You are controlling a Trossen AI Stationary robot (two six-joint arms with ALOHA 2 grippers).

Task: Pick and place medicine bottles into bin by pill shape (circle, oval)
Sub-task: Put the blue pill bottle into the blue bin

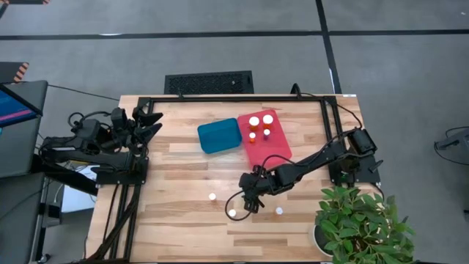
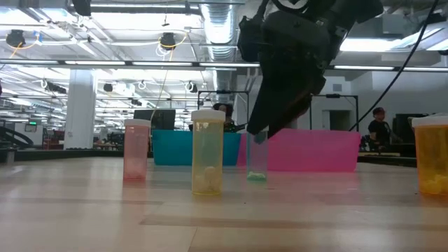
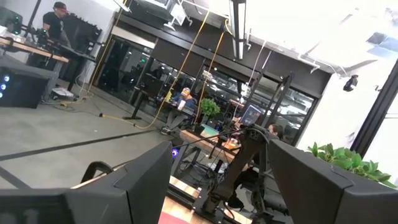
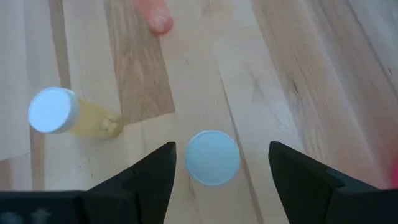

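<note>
Right tool (image 1: 251,203) is low over the worktop (image 1: 183,227), near the front, at about 6 o'clock from the red bin (image 1: 272,149). Fingers (image 4: 152,177) are spread wide apart, released, grasping nothing. In the right wrist view a white-capped bottle (image 4: 212,157) stands upright directly between the two fingers, seen cap-on from above; whether the pads touch it cannot be told. The low view shows the same bottle (image 2: 256,157) as a clear-bodied vial beneath the dark tool, standing on the wood.

Other bottles loose on the worktop: a yellow-bodied bottle (image 1: 232,213) just at 8 o'clock from the tool, also seen in the right wrist view (image 4: 65,114) and upright in the low view (image 2: 208,152); one (image 1: 212,196) at 9 o'clock from the tool, pinkish in the low view (image 2: 136,149); one (image 1: 279,211) at 4 o'clock from the tool.

Red bin holds four bottles, two large-capped (image 1: 254,122) at its far end, two small-capped (image 1: 253,136) nearer the middle. Blue bin (image 1: 219,136) lies touching the red bin's 9 o'clock side, tilted a little.

Left tool (image 1: 150,122) is parked at the worktop's far left edge, raised, fingers apart, holding nothing.

A potted plant (image 1: 359,224) sits at the front right corner.
</note>
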